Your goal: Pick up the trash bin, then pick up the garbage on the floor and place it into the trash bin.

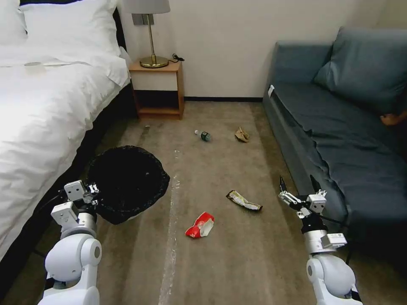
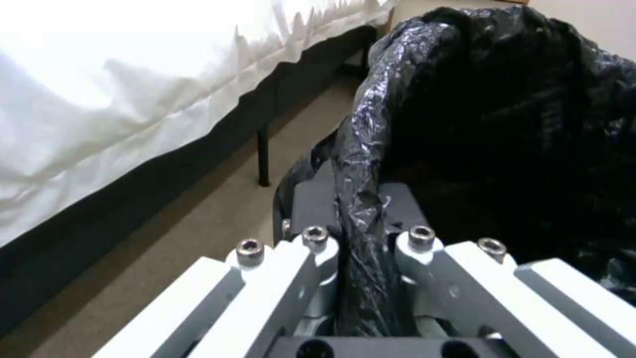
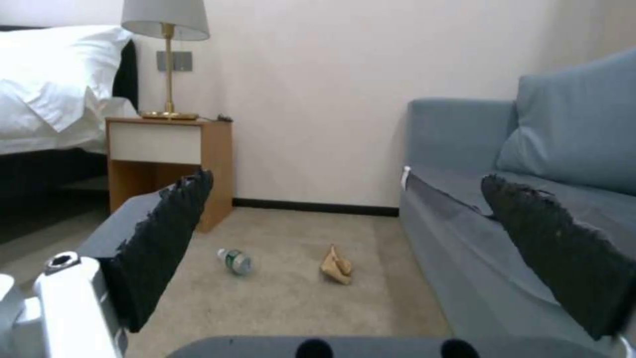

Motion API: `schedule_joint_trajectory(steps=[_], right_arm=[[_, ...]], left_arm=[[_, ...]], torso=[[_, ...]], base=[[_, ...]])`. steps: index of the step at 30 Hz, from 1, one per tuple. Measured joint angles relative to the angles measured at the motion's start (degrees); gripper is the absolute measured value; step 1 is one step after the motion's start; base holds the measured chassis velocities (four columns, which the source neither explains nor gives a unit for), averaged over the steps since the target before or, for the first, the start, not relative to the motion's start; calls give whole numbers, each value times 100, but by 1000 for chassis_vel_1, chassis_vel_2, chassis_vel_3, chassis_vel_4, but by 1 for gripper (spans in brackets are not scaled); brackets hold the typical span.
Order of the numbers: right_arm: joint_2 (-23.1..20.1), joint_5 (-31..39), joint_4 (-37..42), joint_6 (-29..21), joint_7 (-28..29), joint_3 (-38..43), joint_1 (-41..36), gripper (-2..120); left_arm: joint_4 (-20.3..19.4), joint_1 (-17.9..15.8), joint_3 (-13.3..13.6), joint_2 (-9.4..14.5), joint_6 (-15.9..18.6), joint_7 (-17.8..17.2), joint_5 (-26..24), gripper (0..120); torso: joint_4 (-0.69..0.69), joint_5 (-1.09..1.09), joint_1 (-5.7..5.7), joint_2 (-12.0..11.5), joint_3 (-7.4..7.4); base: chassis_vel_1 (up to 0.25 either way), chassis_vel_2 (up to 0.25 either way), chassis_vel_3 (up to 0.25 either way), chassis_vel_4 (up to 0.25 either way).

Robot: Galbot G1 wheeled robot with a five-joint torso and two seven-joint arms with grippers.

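Note:
The trash bin point(image 1: 127, 182), white with a black bag over its rim, hangs tilted beside the bed, held by my left gripper point(image 1: 94, 190). In the left wrist view that gripper point(image 2: 361, 219) is shut on the bagged rim of the bin point(image 2: 504, 124). On the carpet lie pieces of garbage: a red-and-white wrapper point(image 1: 200, 225), a dark-and-yellow wrapper point(image 1: 243, 200), a small bottle point(image 1: 204, 135) and crumpled brown paper point(image 1: 242, 134). My right gripper point(image 1: 297, 185) hovers open near the sofa's front, right of the yellow wrapper. In the right wrist view, the bottle point(image 3: 234, 261) and brown paper point(image 3: 337, 265) lie between the spread fingers.
A white bed point(image 1: 46, 106) runs along the left. A wooden nightstand point(image 1: 157, 89) with a lamp stands at the back wall. A blue sofa point(image 1: 339, 127) lines the right side. Open carpet point(image 1: 212, 262) lies between bed and sofa.

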Motion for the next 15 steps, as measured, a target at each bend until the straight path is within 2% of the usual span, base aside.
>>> schedule_joint_trajectory(steps=[8,15], right_arm=[[2,-23,-3,27,-10,-6,-17,100],[-10,-67,-17,249,-107,21,-7,100]], left_arm=[[-18,11,10,-4,-1,0,-11,5],[-18,3,45,-13,-1,-20,-15,5]], torso=[[0,0,0,0,0],[0,0,0,0,0]], base=[[-106,110,105,-114],[-112,102,113,-109]])
